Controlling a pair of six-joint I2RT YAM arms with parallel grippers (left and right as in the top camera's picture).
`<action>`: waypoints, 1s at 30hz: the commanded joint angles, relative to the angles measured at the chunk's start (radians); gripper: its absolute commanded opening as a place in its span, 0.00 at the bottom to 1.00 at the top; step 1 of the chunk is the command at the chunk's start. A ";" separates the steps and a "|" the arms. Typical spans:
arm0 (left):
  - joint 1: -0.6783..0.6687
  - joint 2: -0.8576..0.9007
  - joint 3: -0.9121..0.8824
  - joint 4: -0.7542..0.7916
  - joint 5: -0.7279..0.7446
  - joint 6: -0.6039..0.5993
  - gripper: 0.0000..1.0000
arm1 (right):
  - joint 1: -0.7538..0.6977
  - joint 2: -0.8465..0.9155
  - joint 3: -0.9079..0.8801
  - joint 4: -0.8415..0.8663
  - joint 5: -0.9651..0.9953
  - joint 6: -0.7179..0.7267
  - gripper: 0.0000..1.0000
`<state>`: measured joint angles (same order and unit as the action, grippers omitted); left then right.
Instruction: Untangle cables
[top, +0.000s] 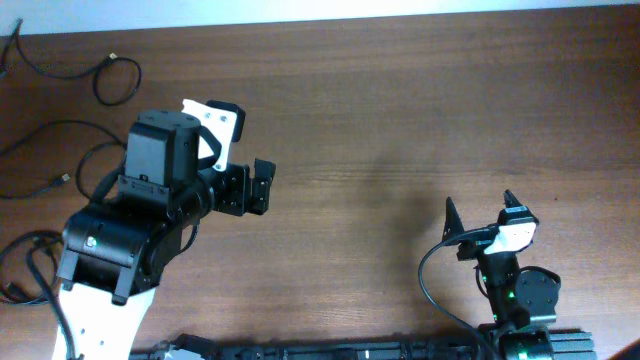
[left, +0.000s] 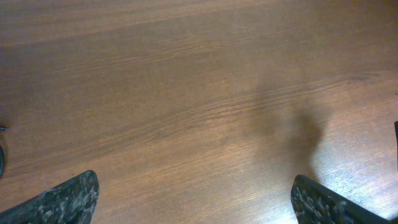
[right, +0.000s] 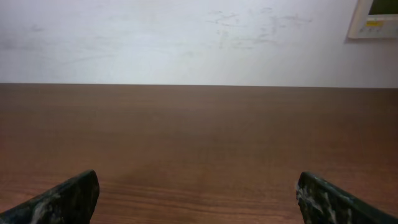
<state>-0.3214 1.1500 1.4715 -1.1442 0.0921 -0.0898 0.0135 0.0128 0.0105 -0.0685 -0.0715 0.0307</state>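
Three thin black cables lie apart at the table's left side in the overhead view. One is looped at the far left corner (top: 117, 76). One curves at mid-left with a small plug end (top: 60, 181). One is coiled at the near left edge (top: 28, 262), partly under my left arm. My left gripper (top: 266, 188) is open and empty over bare wood, to the right of the cables. In the left wrist view (left: 196, 199) its fingers are wide apart, with a sliver of cable (left: 2, 155) at the left edge. My right gripper (top: 481, 210) (right: 198, 196) is open and empty at the near right.
The brown wooden table (top: 400, 110) runs to a white wall (right: 186, 37) at the far edge. A thick black wire (top: 428, 275) hangs from the right arm. A light wall panel (right: 376, 15) shows at upper right in the right wrist view.
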 joint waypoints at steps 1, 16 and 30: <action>0.000 -0.004 0.003 0.001 -0.007 0.012 0.99 | -0.009 -0.008 -0.005 -0.013 0.032 0.010 0.98; 0.000 -0.004 0.003 0.001 -0.007 0.012 0.99 | -0.009 -0.009 -0.005 -0.010 0.031 0.010 0.98; 0.000 0.010 -0.011 -0.107 -0.056 0.013 0.99 | -0.009 -0.009 -0.005 -0.010 0.031 0.010 0.98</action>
<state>-0.3214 1.1500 1.4715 -1.2335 0.0647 -0.0895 0.0135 0.0120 0.0105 -0.0708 -0.0586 0.0303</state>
